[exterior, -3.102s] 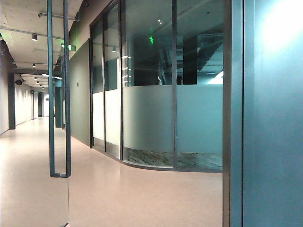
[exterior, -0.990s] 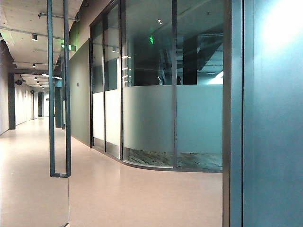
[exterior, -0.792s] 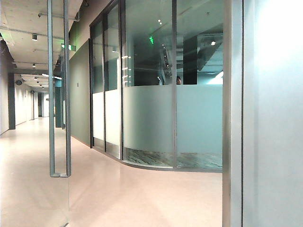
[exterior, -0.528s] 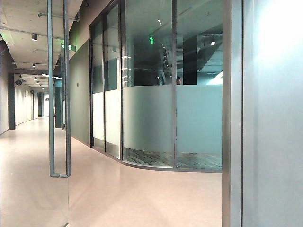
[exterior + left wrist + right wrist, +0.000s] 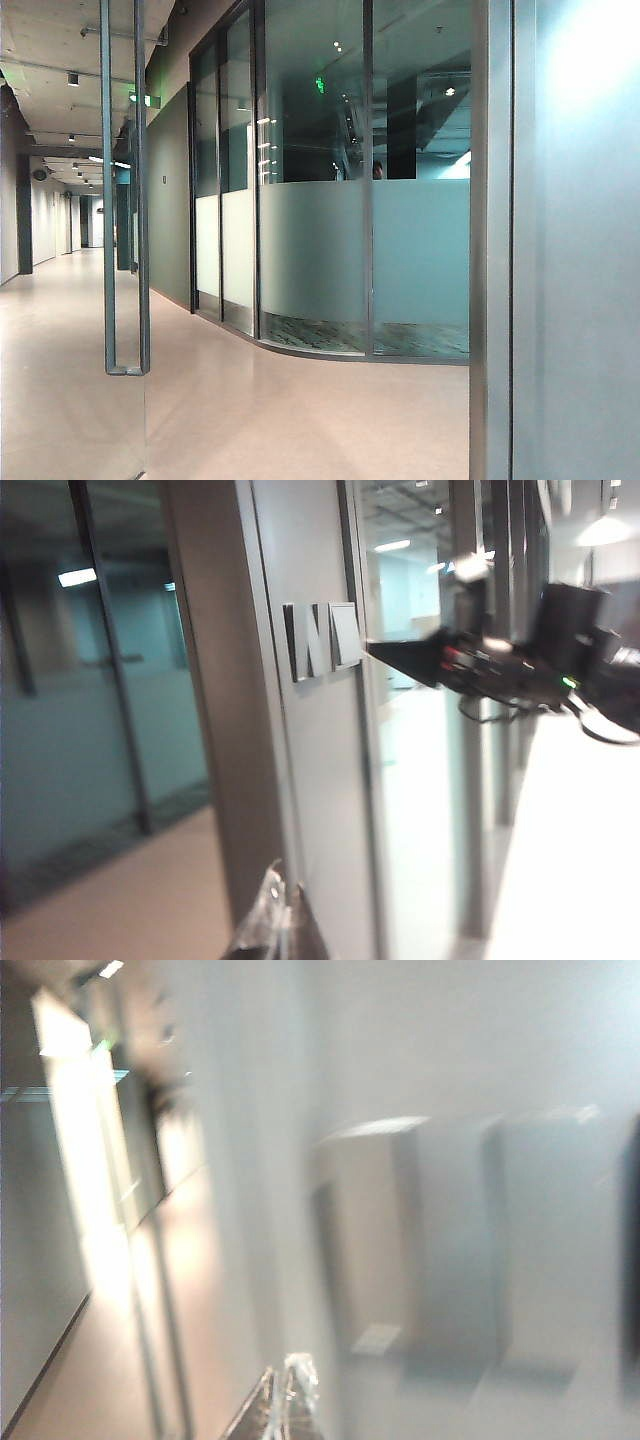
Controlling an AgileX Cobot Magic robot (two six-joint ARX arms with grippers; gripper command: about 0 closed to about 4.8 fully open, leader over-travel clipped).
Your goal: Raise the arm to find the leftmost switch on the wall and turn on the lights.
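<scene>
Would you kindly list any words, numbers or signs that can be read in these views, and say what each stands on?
No text can be read in any view.
Green sign behind the glass partition: glowing, too small to read.
Switch panel on the wall: no marking visible.
The left gripper and right gripper show only their tips, without labels.

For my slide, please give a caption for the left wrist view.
Right gripper reaching the white wall switch panel beside the glass partition; left gripper low in frame.
</scene>
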